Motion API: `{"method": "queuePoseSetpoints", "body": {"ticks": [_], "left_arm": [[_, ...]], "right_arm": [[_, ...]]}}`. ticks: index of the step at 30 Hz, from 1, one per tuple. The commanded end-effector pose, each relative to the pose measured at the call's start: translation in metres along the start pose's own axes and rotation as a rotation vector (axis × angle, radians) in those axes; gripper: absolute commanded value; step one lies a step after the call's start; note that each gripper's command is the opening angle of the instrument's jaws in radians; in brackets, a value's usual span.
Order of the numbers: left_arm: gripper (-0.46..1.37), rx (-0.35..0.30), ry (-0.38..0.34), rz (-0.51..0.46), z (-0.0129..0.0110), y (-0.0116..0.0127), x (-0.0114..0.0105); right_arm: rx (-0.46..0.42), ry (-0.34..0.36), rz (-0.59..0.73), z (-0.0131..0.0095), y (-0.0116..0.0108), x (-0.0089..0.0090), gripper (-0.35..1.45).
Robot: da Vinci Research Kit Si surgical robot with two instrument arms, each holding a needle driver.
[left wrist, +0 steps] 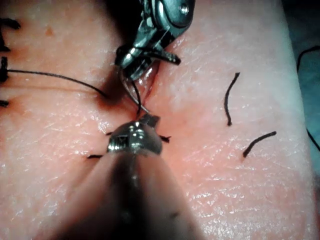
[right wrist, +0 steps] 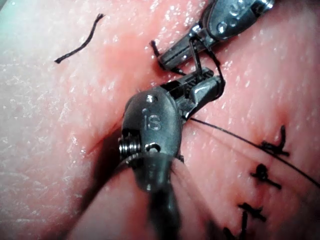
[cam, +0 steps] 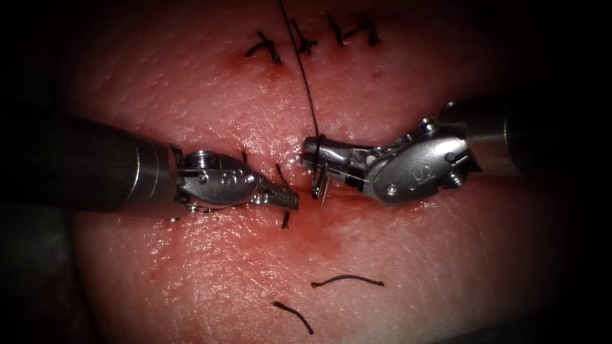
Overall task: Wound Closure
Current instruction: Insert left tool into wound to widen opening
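My right tool [cam: 311, 151] reaches in from the right, its jaws shut on the curved needle [cam: 317, 181] near the thread end. The needle hangs below the jaws over the cut [cam: 357, 199]; I cannot tell whether its lower end is in the tissue. From the needle, black thread [cam: 305, 76] runs up past the old stitches. My left tool [cam: 290, 200] lies just left of the needle, jaws shut on nothing, beside a tied stitch [cam: 284, 220]. The left wrist view has the needle [left wrist: 134, 95] arching between the right tool [left wrist: 131, 59] and the left tool [left wrist: 150, 120]. The right wrist view shows the right tool [right wrist: 210, 85] gripping the needle [right wrist: 194, 55].
A row of tied stitches [cam: 306, 41] crosses the top of the tissue. Two cut thread ends [cam: 347, 279] [cam: 294, 315] lie loose below the tools. Red fluid [cam: 306, 239] wets the tissue under the cut.
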Motion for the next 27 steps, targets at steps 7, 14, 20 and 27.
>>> {"method": "queuePoseSetpoints", "body": {"ticks": [7, 14, 20, 27], "left_arm": [[-0.35, -0.011, 0.003, 0.003, 0.0006, -0.0009, -0.0001], [-0.35, -0.012, 0.005, 0.003, 0.0013, -0.0018, 0.0002], [-0.35, -0.012, 0.008, 0.005, 0.0022, -0.0029, 0.0003], [-0.35, -0.007, 0.007, 0.012, 0.0028, -0.0034, -0.0002]], "right_arm": [[-0.026, 0.015, -0.005, -0.0012, 0.0018, 0.0005, -0.35], [-0.04, 0.032, 0.007, -0.0021, 0.0029, 0.0009, -0.35], [-0.049, 0.048, 0.019, -0.0029, 0.0036, 0.0019, -0.35], [-0.046, 0.051, 0.022, -0.0032, 0.0038, 0.002, -0.35]]}}
